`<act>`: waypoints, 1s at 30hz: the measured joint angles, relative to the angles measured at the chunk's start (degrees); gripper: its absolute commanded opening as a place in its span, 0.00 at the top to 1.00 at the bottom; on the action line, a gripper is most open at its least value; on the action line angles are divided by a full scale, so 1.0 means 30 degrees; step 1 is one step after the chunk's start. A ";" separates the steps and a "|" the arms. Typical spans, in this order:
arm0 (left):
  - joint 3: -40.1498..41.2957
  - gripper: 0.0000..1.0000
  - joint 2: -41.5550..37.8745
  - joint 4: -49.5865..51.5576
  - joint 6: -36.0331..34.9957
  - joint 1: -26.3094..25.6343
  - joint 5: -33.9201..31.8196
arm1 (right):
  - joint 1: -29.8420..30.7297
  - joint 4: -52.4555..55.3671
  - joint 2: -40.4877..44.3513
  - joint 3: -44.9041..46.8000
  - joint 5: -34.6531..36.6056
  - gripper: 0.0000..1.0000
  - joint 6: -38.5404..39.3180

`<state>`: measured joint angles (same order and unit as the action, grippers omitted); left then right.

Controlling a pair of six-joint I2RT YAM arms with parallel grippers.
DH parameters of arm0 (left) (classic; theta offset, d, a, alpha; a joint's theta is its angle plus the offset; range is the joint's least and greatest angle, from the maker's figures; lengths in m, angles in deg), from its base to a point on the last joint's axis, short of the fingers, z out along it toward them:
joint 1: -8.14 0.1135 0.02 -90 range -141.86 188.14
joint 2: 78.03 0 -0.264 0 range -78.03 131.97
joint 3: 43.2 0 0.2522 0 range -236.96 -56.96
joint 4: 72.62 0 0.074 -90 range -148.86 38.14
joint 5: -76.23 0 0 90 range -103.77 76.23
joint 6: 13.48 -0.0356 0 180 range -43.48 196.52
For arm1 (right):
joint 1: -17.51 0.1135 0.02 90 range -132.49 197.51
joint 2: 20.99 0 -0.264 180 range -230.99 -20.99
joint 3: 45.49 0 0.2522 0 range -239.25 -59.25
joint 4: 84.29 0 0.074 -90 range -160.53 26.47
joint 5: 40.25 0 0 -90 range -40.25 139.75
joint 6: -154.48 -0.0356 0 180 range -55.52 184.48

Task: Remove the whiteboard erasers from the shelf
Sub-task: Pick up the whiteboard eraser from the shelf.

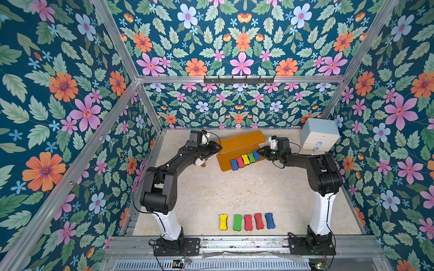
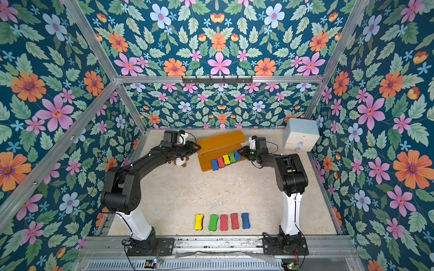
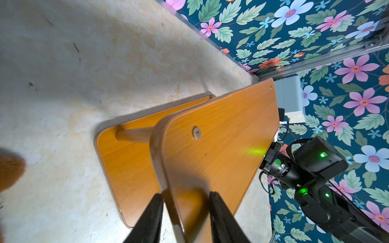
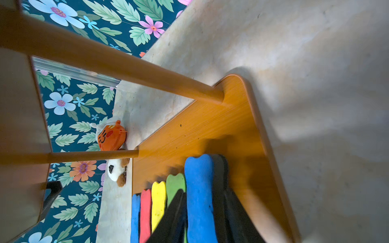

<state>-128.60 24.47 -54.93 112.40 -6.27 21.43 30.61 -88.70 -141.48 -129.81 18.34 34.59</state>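
Right wrist view: my right gripper (image 4: 203, 193) straddles the blue eraser (image 4: 197, 168) at the end of the row on the lower board of the shelf (image 4: 210, 126). One finger is wedged between it and its green neighbour, and the other is against its dark side. It sticks out past the rest of the row. I cannot tell whether it is clear of the board.

In both top views I count four more erasers (image 1: 246, 159) standing edge to edge beside it on that board. Another five erasers (image 1: 248, 222) lie in a line on the table (image 1: 211, 187) near the arm bases, well apart from the shelf.

In the left wrist view my left gripper (image 3: 185, 194) straddles the end of the shelf's top board, one finger under it and one over it. I cannot tell whether the fingers actually clamp the wood.

Two plush toys (image 4: 113, 151) sit on the table just beside the shelf's left end. A pale box (image 1: 320, 135) stands in the far right corner.
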 measured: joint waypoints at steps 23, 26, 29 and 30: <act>0.0189 0.49 -0.0073 -0.0087 0.0357 0.0000 0.0131 | 0.0299 -0.0539 -0.0437 0.0372 0.0430 0.69 0.0539; 0.0153 0.46 -0.0226 0.0015 0.0211 0.0000 0.0131 | 0.0299 -0.0714 -0.0335 0.0619 0.0481 0.71 0.0597; 0.0080 0.45 -0.0444 0.0175 -0.0036 0.0000 0.0066 | 0.0306 -0.0831 -0.0262 0.0780 0.0495 0.76 0.0656; 0.0066 0.44 -0.0517 0.0211 -0.0087 0.0000 0.0058 | 0.0313 -0.0831 -0.0219 0.0823 0.0554 0.77 0.0663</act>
<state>-128.40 22.92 -54.30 112.14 -6.27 21.61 31.55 -91.19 -142.13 -127.34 20.00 36.58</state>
